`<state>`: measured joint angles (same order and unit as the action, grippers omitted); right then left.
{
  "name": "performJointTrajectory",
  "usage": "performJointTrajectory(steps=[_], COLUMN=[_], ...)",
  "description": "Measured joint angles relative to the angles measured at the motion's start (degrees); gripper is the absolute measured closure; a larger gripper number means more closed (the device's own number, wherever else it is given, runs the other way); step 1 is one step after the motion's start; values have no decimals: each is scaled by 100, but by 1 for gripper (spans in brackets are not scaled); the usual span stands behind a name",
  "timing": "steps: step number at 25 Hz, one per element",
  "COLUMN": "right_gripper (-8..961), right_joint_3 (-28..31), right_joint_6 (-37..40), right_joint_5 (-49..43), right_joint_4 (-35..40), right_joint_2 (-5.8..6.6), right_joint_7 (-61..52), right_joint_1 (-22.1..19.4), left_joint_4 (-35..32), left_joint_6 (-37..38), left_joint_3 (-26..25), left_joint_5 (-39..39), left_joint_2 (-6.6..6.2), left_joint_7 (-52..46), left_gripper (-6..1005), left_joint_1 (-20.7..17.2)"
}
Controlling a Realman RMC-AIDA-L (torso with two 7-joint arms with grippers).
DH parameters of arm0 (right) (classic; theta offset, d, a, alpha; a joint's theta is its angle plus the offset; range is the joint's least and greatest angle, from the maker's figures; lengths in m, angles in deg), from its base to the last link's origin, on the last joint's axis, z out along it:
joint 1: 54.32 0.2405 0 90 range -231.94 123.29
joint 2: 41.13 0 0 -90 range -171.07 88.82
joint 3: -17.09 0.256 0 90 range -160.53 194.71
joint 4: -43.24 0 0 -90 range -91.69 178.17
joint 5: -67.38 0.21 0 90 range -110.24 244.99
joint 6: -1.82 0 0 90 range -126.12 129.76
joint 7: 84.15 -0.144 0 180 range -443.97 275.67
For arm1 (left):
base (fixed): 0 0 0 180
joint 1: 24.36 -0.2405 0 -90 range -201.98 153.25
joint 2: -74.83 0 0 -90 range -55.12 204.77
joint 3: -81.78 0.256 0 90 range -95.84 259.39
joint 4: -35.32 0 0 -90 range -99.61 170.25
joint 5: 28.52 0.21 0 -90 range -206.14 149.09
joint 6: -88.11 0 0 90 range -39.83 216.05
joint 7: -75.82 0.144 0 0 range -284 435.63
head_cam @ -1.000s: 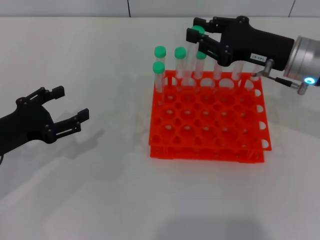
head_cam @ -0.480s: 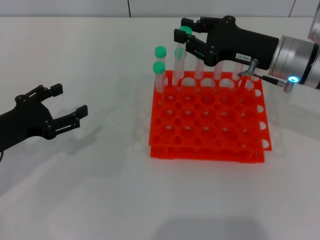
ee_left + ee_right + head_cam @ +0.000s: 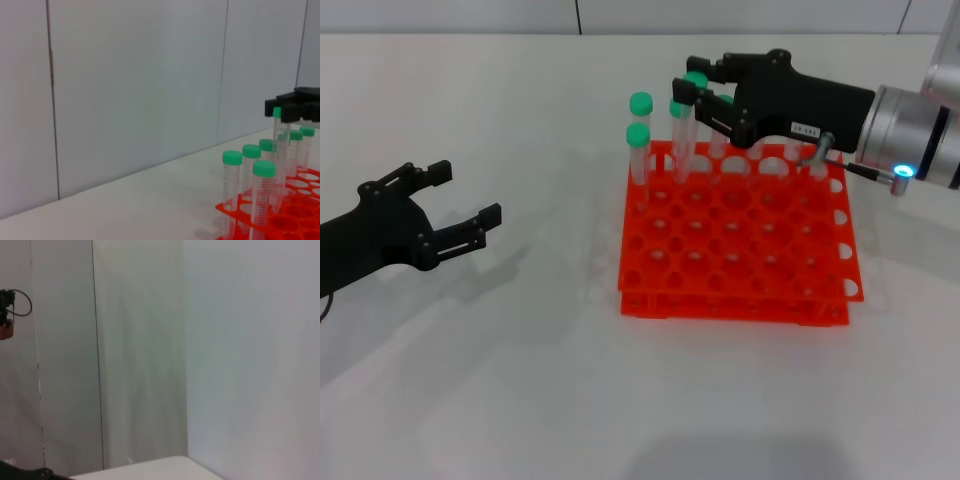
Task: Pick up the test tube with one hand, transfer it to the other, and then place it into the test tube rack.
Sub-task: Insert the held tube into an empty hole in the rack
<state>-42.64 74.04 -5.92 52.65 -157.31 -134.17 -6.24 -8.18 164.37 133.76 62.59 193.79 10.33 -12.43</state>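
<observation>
Gripping the test tube (image 3: 682, 140) just below its green cap, the right gripper (image 3: 692, 92) holds it tilted over the far-left holes of the orange test tube rack (image 3: 735, 240). Left wrist view shows its lower end among the racked tubes (image 3: 250, 187). Left gripper (image 3: 455, 205), spread wide and empty, hovers well apart.

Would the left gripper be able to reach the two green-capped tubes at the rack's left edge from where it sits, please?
Probably yes. The left gripper is open, and only bare table lies between it and those two tubes. The right gripper works farther back over the orange rack.
</observation>
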Motion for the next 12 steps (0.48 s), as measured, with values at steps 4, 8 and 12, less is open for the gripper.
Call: performJointTrajectory(steps=[4,8,12], right_gripper=[605,601,597], right_joint_3=[-31,-31,-33], right_joint_6=[-26,-27,-66], right_joint_5=[3,3,2], right_joint_4=[-25,-35,-161], right_joint_2=[0,0,0], right_joint_7=[1,48,185], right_joint_1=[-39,-66,-43], left_joint_4=[0,0,0], left_joint_6=[1,1,1], left_joint_3=[3,-2,-4], left_joint_5=[0,0,0], left_joint_2=[-5,-5,-6], left_joint_7=[0,1,1], left_gripper=[130,130,130], left_joint_1=[8,11,20])
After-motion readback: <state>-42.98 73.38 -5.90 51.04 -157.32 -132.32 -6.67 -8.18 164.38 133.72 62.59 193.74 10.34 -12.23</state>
